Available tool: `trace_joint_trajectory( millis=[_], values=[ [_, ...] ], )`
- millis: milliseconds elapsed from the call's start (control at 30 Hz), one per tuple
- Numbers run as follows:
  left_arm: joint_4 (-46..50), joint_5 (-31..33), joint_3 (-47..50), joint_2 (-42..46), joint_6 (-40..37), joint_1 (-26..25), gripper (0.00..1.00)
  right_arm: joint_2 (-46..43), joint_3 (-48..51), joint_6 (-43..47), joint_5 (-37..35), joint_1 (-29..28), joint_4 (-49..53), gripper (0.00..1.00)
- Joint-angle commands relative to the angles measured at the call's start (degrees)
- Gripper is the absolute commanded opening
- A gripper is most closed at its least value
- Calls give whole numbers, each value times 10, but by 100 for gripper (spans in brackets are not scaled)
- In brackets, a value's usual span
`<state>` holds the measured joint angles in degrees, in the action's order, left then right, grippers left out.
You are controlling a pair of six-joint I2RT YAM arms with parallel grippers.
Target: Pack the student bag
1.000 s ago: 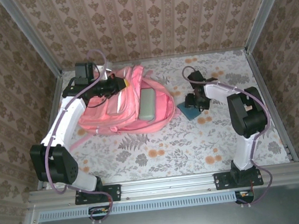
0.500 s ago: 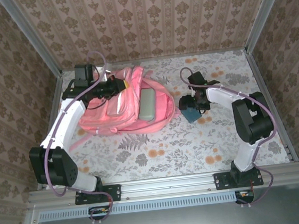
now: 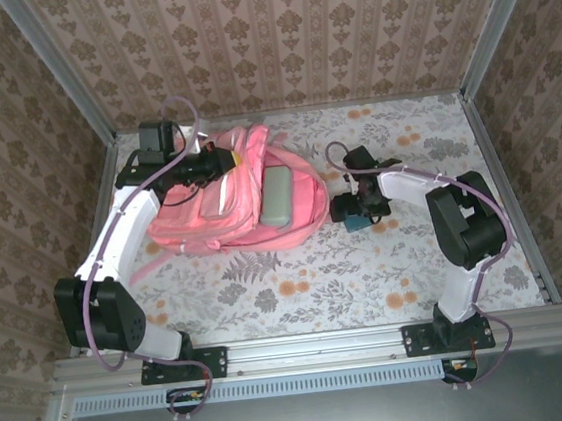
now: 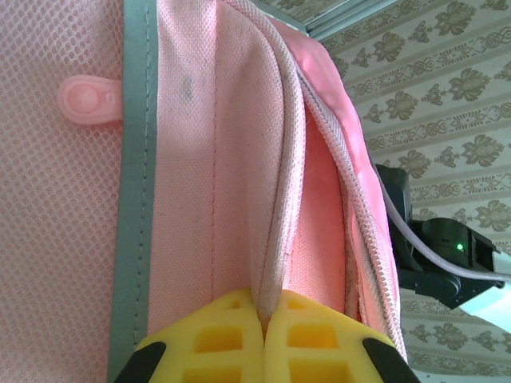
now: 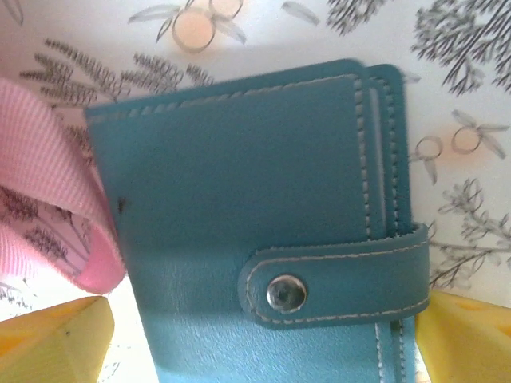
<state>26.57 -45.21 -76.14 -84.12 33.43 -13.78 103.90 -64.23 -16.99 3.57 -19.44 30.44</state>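
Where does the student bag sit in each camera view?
Top external: student bag lies left of centre on the table.
Left wrist: its pink fabric and zipper run top to bottom across most of the frame.
Right wrist: its pink strap is at the left edge.
Shared landmark, top and right wrist: blue wallet beside the bag.

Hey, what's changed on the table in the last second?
The right claw swung left toward the bag, came over the blue wallet and spread wider; it now straddles the wallet without gripping it. The left claw stayed shut on the bag's opening edge, and the bag has not moved.
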Motion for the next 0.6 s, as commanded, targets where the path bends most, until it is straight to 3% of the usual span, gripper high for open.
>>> trace_joint_trajectory(
  millis=[0,200,433,567],
  values=[
    [-30,-32,-4,32,5,3,0,-14,20,2,-17,-17,38,97],
    [-31,-33,-6,31,6,3,0,11,11,2,-74,-29,48,93],
    [-25,-31,-6,37,2,3,0,13,3,-4,-88,-30,54,64],
    [-25,-29,-7,40,3,5,0,-35,21,-10,-91,-30,53,60]
  ],
)
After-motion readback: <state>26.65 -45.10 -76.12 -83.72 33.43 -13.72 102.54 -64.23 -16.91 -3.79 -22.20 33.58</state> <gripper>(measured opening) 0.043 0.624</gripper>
